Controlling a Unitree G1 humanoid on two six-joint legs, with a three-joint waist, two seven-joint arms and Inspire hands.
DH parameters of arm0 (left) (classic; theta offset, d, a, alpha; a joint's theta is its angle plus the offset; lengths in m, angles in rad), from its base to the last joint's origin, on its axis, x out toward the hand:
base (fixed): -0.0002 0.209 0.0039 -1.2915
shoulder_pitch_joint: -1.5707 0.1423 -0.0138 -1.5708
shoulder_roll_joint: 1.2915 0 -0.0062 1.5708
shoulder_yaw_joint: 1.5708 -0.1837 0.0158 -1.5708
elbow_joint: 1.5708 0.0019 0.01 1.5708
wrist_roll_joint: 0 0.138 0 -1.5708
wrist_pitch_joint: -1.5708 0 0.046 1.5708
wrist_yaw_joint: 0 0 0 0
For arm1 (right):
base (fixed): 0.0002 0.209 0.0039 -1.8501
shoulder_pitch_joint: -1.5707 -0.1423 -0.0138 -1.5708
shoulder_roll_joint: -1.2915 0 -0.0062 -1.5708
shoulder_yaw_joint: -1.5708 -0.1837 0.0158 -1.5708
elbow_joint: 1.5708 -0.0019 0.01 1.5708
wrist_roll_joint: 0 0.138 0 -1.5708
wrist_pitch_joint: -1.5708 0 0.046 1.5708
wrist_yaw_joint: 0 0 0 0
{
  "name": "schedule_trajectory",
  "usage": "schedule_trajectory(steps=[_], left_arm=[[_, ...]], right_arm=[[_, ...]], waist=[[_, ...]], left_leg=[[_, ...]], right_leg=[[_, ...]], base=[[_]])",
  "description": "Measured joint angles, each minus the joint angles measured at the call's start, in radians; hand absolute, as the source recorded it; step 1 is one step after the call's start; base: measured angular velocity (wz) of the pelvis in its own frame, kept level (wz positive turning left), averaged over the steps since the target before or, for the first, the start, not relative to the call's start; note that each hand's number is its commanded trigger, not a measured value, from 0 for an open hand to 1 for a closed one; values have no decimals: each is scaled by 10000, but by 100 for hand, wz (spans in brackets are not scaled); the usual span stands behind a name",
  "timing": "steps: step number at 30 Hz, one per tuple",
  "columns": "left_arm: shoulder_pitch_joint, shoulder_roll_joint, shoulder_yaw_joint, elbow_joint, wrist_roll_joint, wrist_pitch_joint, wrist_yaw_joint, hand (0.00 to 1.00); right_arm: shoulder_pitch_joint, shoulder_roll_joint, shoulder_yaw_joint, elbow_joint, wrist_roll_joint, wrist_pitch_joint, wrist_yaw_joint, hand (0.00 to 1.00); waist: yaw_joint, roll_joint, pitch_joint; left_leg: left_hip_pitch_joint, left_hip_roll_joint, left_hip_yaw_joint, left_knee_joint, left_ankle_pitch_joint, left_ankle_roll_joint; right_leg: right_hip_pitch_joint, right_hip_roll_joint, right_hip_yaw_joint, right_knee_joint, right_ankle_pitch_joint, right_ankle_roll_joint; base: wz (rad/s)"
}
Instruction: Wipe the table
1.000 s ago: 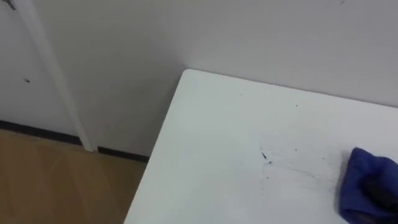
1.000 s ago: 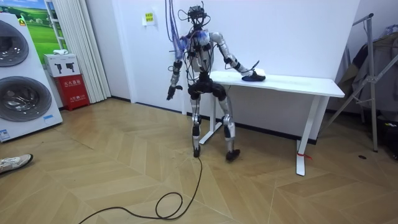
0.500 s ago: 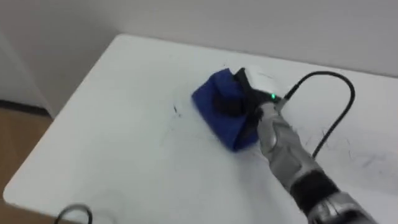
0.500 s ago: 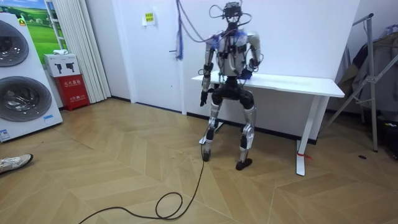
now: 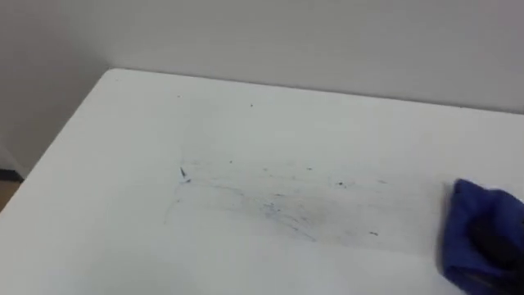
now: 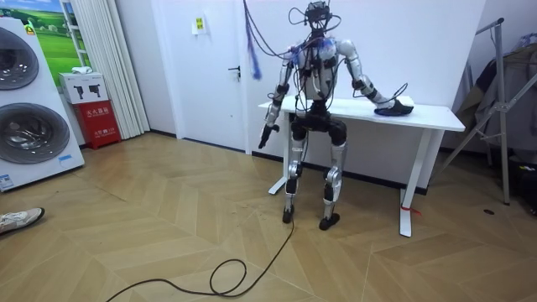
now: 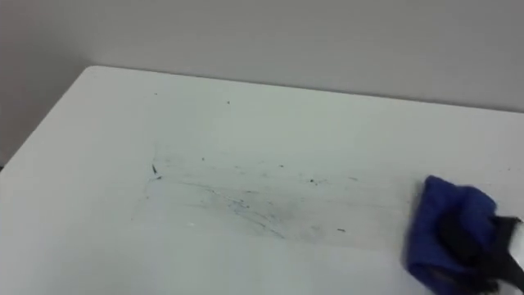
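Observation:
The white table (image 5: 123, 205) stands against a white wall, and I stand at its front, near its left end in the room view (image 6: 428, 113). Faint dark and bluish scribble marks (image 5: 278, 205) run across the middle of the tabletop. A bunched blue cloth (image 5: 471, 238) lies on the table at the right edge of the eye views. My right hand (image 7: 475, 238) rests on top of the blue cloth (image 7: 438, 221) with dark fingers curled into it, the arm stretched far out to my right (image 6: 394, 106). My left hand (image 6: 264, 134) hangs at my side.
Two washing machines (image 6: 25, 109) and a red box (image 6: 91, 109) stand at the room view's left, a door (image 6: 210, 75) ahead of me to my left. A metal rack (image 6: 503, 92) stands beyond the table's far end. The table's left edge (image 5: 49, 164) drops to wooden floor.
My right hand has swept the blue cloth from the table's middle out to the right. Over the second I stepped along the table toward the room view's right, and the eye view shifted.

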Motion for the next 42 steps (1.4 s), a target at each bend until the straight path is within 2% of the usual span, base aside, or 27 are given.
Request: schedule_trajectory(steps=[2,3,4,5,6,7,8,9,10,11,13,15,17,18,19,20,22,24,26,28,31,33,35,38,40,41,42], left_arm=[[-648,-26,-478,-11,-69,-93,12,0],[-1071,-64,-918,-14,-130,-147,42,0],[-1516,-191,-1259,19,-155,-163,143,0],[-1714,-269,-1438,24,-159,-161,199,0],[-2027,-398,-1889,35,-155,-171,215,0],[-2287,-547,-2237,311,-154,-225,219,0],[-2485,-639,-2362,453,-146,-205,219,0],[-2764,-811,-2596,657,-139,-79,219,0],[-2953,-965,-2772,802,-137,-13,206,0],[-3034,-1060,-2815,817,-138,30,202,0],[-2998,-1228,-2816,676,-163,61,199,0],[-2543,-1065,-2808,467,-307,175,199,0],[-1998,-856,-2673,333,-345,284,200,0],[-1615,-720,-2576,330,-326,295,202,0],[-1193,-653,-2394,294,-125,256,208,0],[-943,-652,-2243,282,-28,255,216,0],[-127,-628,-1682,283,426,345,212,0],[130,-613,-1083,274,1034,345,209,0],[152,-506,-750,287,1240,334,206,0],[141,-385,-417,127,1576,249,188,0],[-52,-322,-287,-367,1923,112,107,0],[-241,-307,-314,-611,1814,-24,107,0],[-473,-285,-701,-600,1498,-61,122,0],[-750,-462,-1270,-533,1198,20,137,0],[-1250,-570,-1842,-133,793,125,144,0],[-1358,-598,-1901,-22,695,123,143,0],[-1637,-590,-2220,318,612,181,139,0]], right_arm=[[-147,126,190,-270,133,374,1,100],[-442,242,495,-520,143,906,35,100],[-741,455,1079,-1080,-15,1513,270,100],[-884,515,1530,-1508,-152,1829,437,100],[-1271,722,2667,-2465,-624,2312,925,100],[-1964,1092,3969,-3180,-1398,2598,1475,100],[-2313,1298,4634,-3505,-1765,2738,1763,100],[-3118,1672,5828,-4004,-2444,2837,2275,100],[-4066,2151,6741,-3976,-2967,2680,2743,100],[-4464,2332,7010,-3931,-3153,2571,2946,100],[-5449,2704,7318,-3834,-3312,2242,3392,100],[-5540,2694,7317,-3613,-3315,2203,3378,100],[-5131,2673,7117,-3142,-3299,2181,3323,100],[-4591,2545,6958,-2489,-3285,2098,3127,100],[-3803,2468,6262,-2178,-2748,1508,2697,100],[-3435,2428,5986,-2277,-2700,1231,2460,100],[-1973,1908,5004,-2422,-2173,53,1360,100],[-862,1466,4087,-2529,-1373,-375,607,100],[-55,1053,3204,-2489,-929,-534,-29,100],[476,641,2167,-1710,-793,-804,-695,100],[541,69,1408,-618,-653,-862,-952,100],[502,-75,1356,-375,-336,-810,-810,100],[195,-28,1446,-410,-168,-553,-575,100],[-603,196,1694,-714,-374,476,82,100],[-1387,475,2777,-1856,-776,1911,977,100],[-1610,576,3224,-2270,-967,2160,1277,100],[-2127,849,4349,-3137,-1649,2602,1897,100]], waist=[[52,6,13],[190,19,10],[375,42,50],[491,57,61],[735,103,101],[884,127,138],[1022,132,148],[1209,127,203],[1352,148,252],[1448,142,259],[2083,182,276],[2236,188,276],[2252,185,276],[2246,193,282],[2171,219,291],[1994,250,280],[1272,268,275],[1138,269,253],[764,292,241],[394,238,137],[235,260,77],[257,234,47],[262,246,33],[299,248,34],[842,315,57],[960,328,66],[1055,340,83]], left_leg=[[15,10,6,-18,-3,5],[33,38,-2,-37,-6,11],[19,73,-4,-54,-8,13],[20,92,-18,-90,-10,15],[11,121,-95,-166,-13,12],[-63,142,-290,-192,-17,5],[-104,143,-399,-208,-21,0],[-273,142,-624,-148,-29,-27],[-445,129,-920,-124,-6,-73],[-546,125,-1052,-113,25,-90],[-860,64,-1700,-157,208,-41],[-862,-7,-2154,-161,301,-21],[-794,-62,-2287,-135,299,-7],[-657,-120,-2294,-137,298,-4],[-545,-202,-2246,-135,283,23],[-511,-243,-2239,-135,264,54],[-399,-508,-2190,-142,267,69],[-242,-614,-1989,-142,259,83],[-193,-649,-1958,-140,161,257],[-125,-666,-1843,-102,79,409],[-31,-665,-1664,-27,-76,533],[14,-664,-1570,-28,-90,546],[72,-662,-1536,-11,-98,555],[198,-609,-1420,-40,-104,547],[167,-509,-1440,-127,-113,529],[160,-485,-1497,-161,-116,523],[119,-418,-1580,-159,-141,482]], right_leg=[[-51,15,41,52,51,-24],[-140,76,164,78,123,-72],[-281,150,320,127,227,-142],[-390,201,437,156,284,-181],[-598,292,587,215,400,-291],[-766,367,574,215,533,-385],[-841,411,578,208,584,-428],[-957,451,536,204,626,-484],[-1025,489,503,172,632,-497],[-1054,499,472,139,631,-499],[-1040,397,-68,-1,601,-498],[-771,346,-315,-175,541,-416],[-532,272,-483,-198,467,-298],[-309,219,-609,-322,448,-266],[-135,134,-617,-363,389,-164],[-44,84,-651,-386,351,-104],[317,-162,-638,-528,191,150],[466,-281,-564,-534,137,236],[634,-287,-533,-639,114,294],[689,-281,-326,-634,106,328],[742,-265,-67,-592,148,374],[747,-258,45,-572,210,361],[725,-257,161,-449,217,354],[591,-159,515,-273,268,284],[124,104,911,-244,572,46],[-7,169,911,-232,656,-22],[-193,278,784,-203,781,-163]], base=[[-14],[-37],[-51],[-72],[-75],[-69],[-32],[7],[29],[57],[78],[79],[52],[36],[35],[43],[46],[11],[10],[-4],[-23],[-16],[-18],[-40],[-106],[-115],[-76]])
